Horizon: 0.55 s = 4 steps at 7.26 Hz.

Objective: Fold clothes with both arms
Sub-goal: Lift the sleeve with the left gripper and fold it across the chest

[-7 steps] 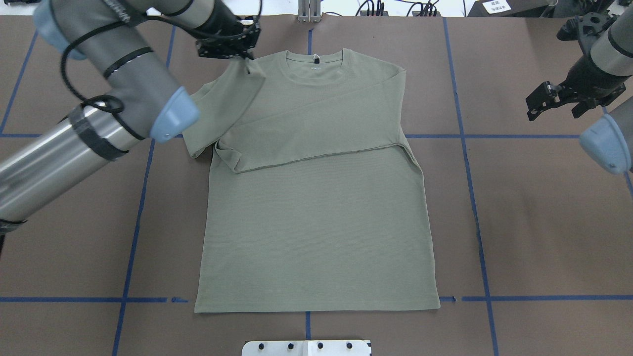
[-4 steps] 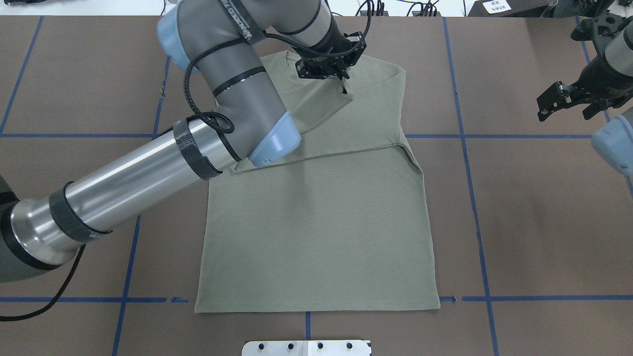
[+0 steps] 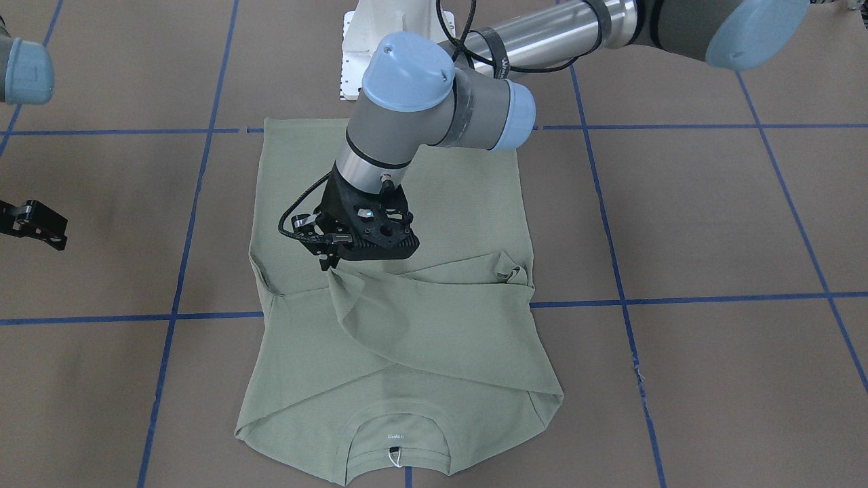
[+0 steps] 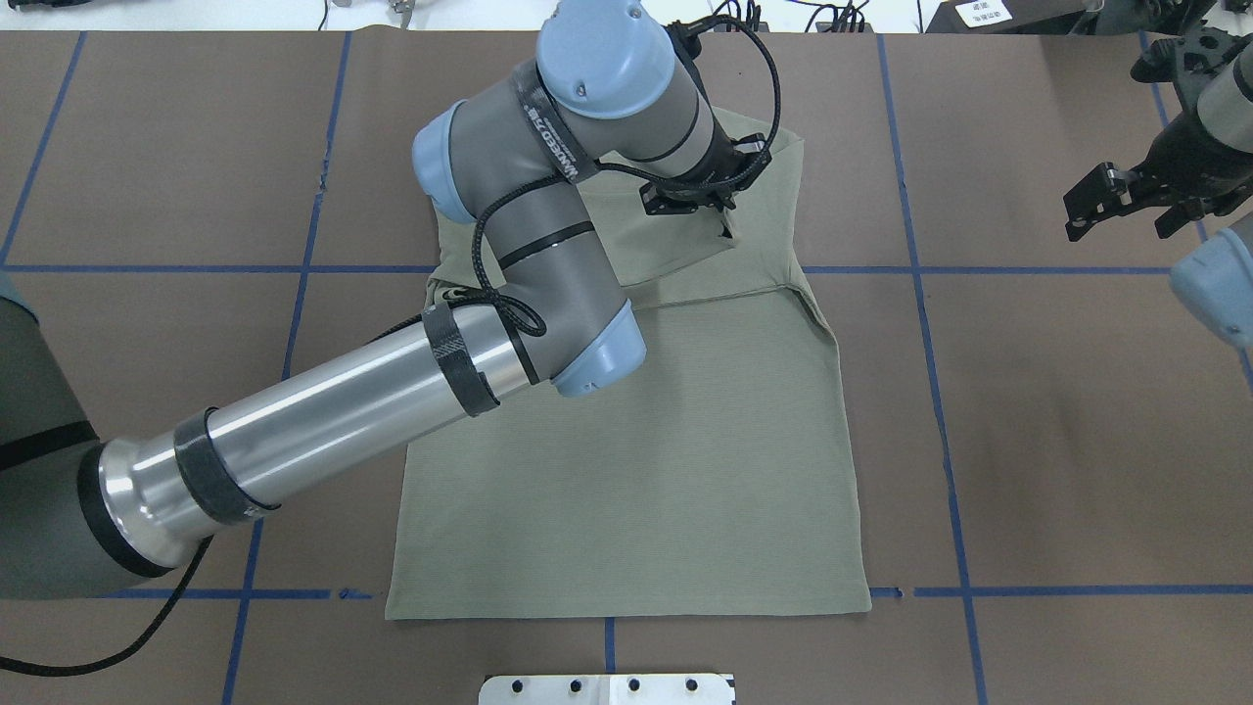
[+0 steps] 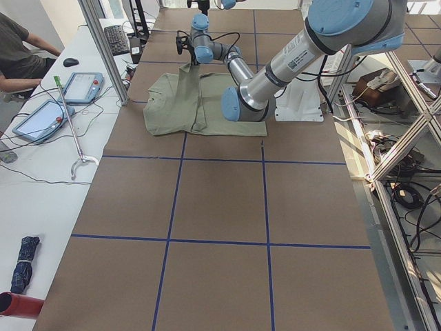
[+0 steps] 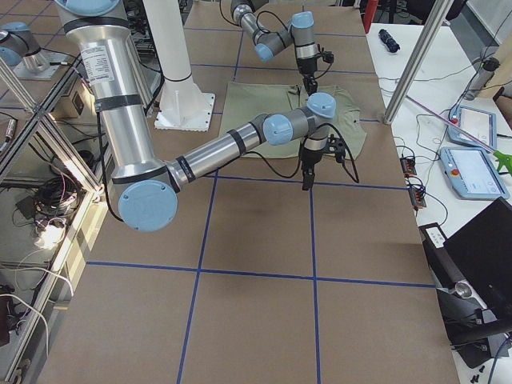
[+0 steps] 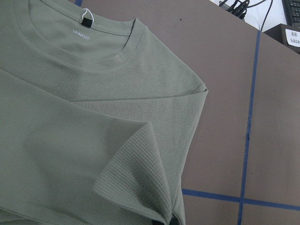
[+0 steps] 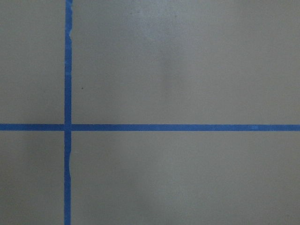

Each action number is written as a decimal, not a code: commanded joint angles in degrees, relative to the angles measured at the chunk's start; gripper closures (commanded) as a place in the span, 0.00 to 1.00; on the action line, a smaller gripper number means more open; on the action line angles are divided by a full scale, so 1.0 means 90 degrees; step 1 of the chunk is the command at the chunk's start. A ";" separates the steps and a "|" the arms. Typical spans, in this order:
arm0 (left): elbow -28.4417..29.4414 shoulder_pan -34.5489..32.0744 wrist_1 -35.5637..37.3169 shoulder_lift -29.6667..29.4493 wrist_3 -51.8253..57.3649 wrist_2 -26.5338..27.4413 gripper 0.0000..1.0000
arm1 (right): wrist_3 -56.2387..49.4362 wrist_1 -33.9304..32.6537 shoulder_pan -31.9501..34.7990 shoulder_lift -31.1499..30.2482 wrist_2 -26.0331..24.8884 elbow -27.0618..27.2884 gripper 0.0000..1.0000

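1. Sage-green knit shirt (image 4: pixel 636 470) lies flat in the middle of the worktop (image 4: pixel 1077 441), with its hem toward the robot's edge and its collar (image 3: pixel 397 420) toward the far edge.
2. The left gripper (image 3: pixel 330 263) is clamped on the cuff of one sleeve (image 3: pixel 434 325) and holds it raised over the chest. The sleeve drapes diagonally across the upper body.
3. The other sleeve (image 4: pixel 705 279) lies folded across the chest beneath it.
4. The right gripper (image 4: pixel 1121 211) hovers with its fingers apart and empty near the worktop's far right corner, well apart from the shirt.
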 commanded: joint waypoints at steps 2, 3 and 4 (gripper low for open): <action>0.0555 0.0400 -0.0210 -0.0402 -0.0033 0.0491 1.00 | 0.0019 0.0000 -0.0006 0.0039 0.0000 -0.0011 0.00; 0.0595 0.0478 -0.0230 -0.0432 -0.0304 0.0521 1.00 | 0.0029 0.0000 -0.0016 0.0068 0.0000 -0.0001 0.00; 0.0596 0.0489 -0.0830 -0.0471 -0.0480 0.0551 0.01 | 0.0029 0.0000 -0.0016 0.0088 0.0009 -0.0011 0.00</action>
